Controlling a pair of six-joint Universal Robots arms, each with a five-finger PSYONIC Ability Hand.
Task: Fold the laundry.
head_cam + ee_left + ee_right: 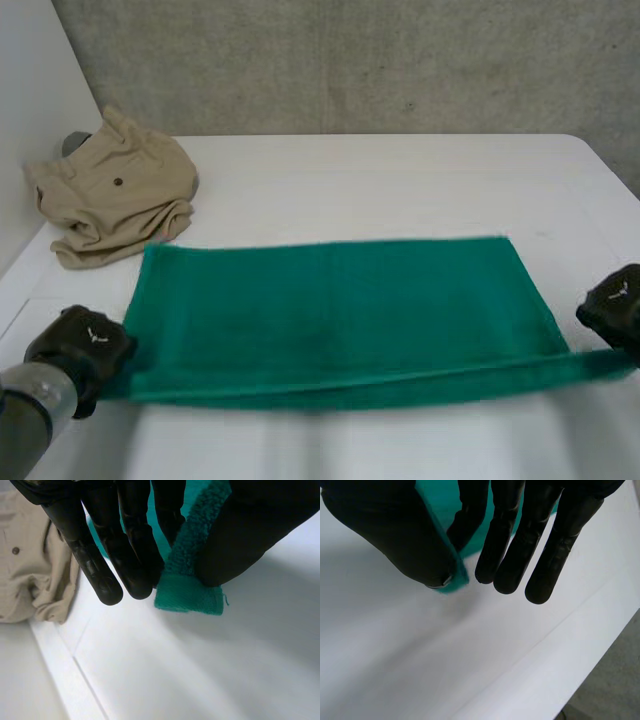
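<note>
A green towel (340, 310) lies spread across the white table (400, 180), its near edge lifted and doubled. My left hand (80, 345) pinches the towel's near left corner (192, 595) between thumb and fingers (135, 555). My right hand (612, 305) pinches the near right corner (457, 580) between its thumb and fingers (510, 555). Both corners are held a little above the table.
A crumpled pair of beige trousers (115, 190) lies at the table's far left, seen beside my left hand (30, 565) too. The table's right edge (600, 650) runs close beyond my right fingertips. A grey wall stands behind the table.
</note>
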